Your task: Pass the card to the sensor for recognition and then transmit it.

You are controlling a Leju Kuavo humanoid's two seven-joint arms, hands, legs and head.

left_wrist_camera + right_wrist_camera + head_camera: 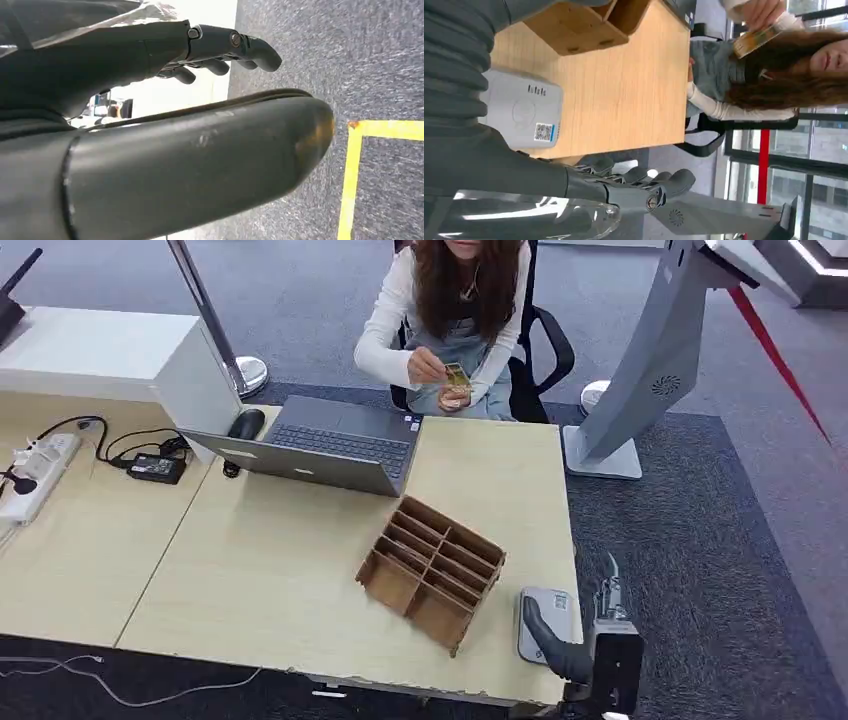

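A person seated at the far side of the table holds the card (457, 375) in one hand at chest height; the right wrist view also catches the card (756, 39). The grey sensor (545, 620) lies flat near the table's front right corner, with a small code label on the sensor (521, 115). My right hand (585, 640) hovers just right of it at the table's edge, thumb and fingers (639, 185) apart and empty. My left hand (225, 50) hangs over grey carpet, its fingers loosely bent around nothing.
A wooden slotted organizer (432, 570) stands just left of the sensor. An open laptop (320, 445), a mouse (246, 424), a power strip (35, 475) and an adapter (155, 468) lie further left. A grey kiosk stand (650, 360) rises beyond the table's right end.
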